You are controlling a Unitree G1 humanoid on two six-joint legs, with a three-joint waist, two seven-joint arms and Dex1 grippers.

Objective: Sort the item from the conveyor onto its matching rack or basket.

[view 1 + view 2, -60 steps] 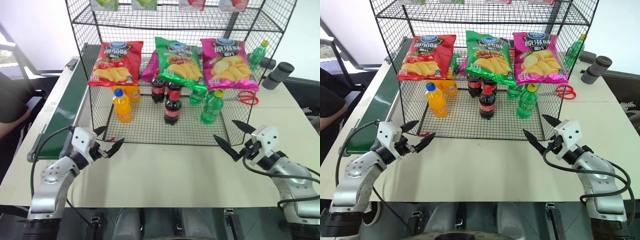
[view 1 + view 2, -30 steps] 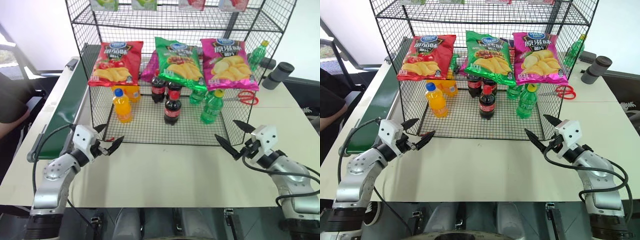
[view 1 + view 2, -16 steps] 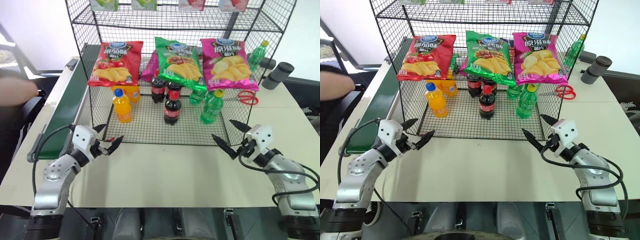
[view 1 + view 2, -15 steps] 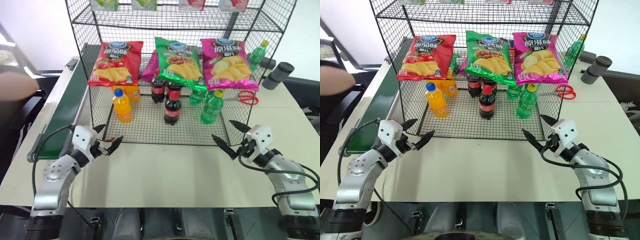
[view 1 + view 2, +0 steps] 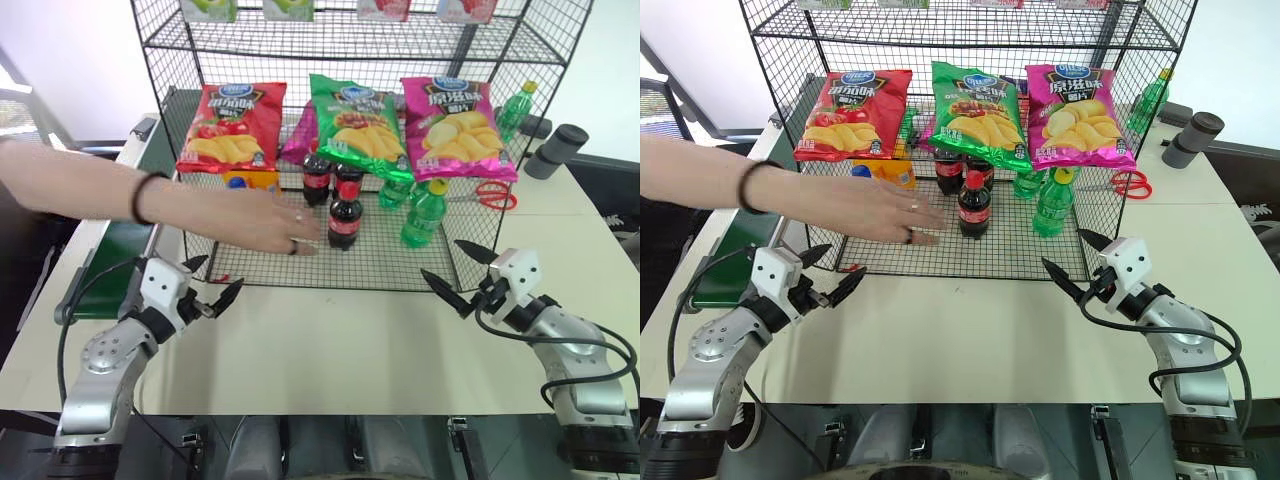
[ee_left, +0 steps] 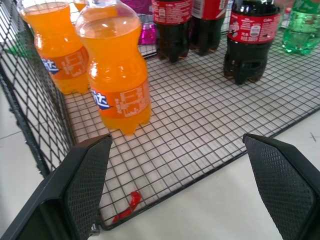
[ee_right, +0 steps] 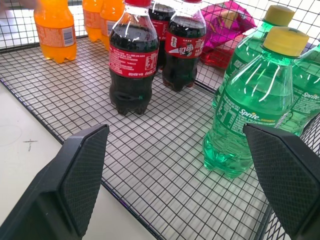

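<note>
Inside the wire rack, cola bottles stand at twelve o'clock; a person's hand reaches in; left tool and right tool gape wide, empty.

The scene was bright and evenly lit, apparently from overhead, with only soft, faint shadows on the pale table. Small highlights gleamed on the orange soda bottle and green bottles. A person's hand looked slightly motion-blurred. Wrist views bowed slightly toward their edges.

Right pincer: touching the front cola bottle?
Apart. Right wrist view shows the open right pincer short of the front cola bottle, with bare rack mesh between.
</note>
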